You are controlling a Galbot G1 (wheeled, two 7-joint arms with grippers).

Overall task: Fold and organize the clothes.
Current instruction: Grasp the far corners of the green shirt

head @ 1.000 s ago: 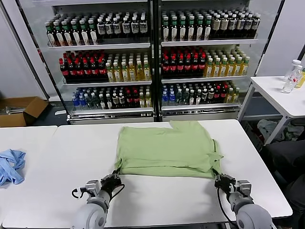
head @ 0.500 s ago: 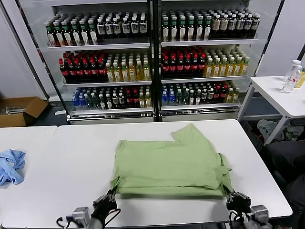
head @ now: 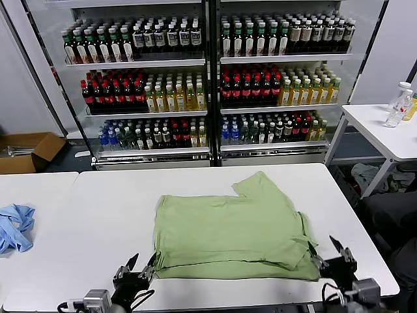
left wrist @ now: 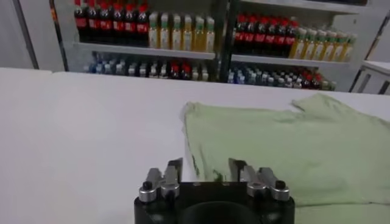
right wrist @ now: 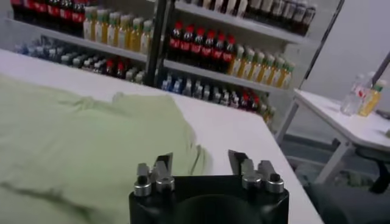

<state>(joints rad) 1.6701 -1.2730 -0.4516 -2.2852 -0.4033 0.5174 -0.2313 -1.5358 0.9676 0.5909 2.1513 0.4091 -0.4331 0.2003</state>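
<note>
Green polo shirt [head: 231, 225] lies folded on the white table [head: 98, 215], no writing showing.

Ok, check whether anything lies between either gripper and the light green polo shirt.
Nothing visible does. The left gripper and right gripper, both open, sit at the near corners of the light green polo shirt on the white table.

Bare bench [head: 98, 222] left of shirt [head: 228, 228], narrower bare strip to its right, open gap behind it before drink shelves [head: 208, 85], blue cloth [head: 14, 225] at far left
</note>
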